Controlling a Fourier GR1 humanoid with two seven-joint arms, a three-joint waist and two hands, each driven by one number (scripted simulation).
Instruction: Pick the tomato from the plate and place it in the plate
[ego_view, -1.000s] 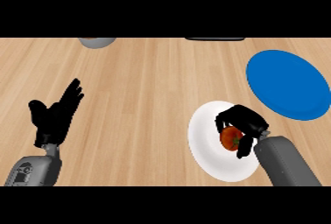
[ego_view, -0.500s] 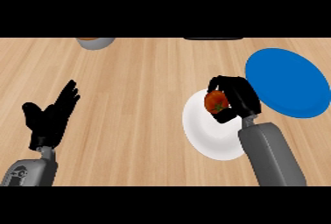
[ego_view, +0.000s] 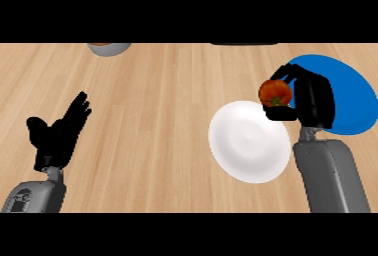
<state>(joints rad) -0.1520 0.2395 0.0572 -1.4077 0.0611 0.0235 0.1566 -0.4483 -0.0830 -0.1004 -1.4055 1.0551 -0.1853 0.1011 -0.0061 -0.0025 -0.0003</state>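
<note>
- Since the earlier frame, the right hand (ego_view: 311, 100) has carried the tomato (ego_view: 275, 93) off the white plate (ego_view: 247, 145) toward the blue plate (ego_view: 353, 95).
- Its fingers curl round the tomato, held at the blue plate's left edge.
- Carrying is the step in hand; next, I judge, it must move further over the blue plate, lower, and uncurl.
- The left hand (ego_view: 59, 132) rests at the view's left, fingers straight.

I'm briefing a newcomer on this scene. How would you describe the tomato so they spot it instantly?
Start at the wooden counter and look to its right side, where a white plate lies beside a blue plate. Between them the right hand curls round the tomato, the only red thing there.
</note>
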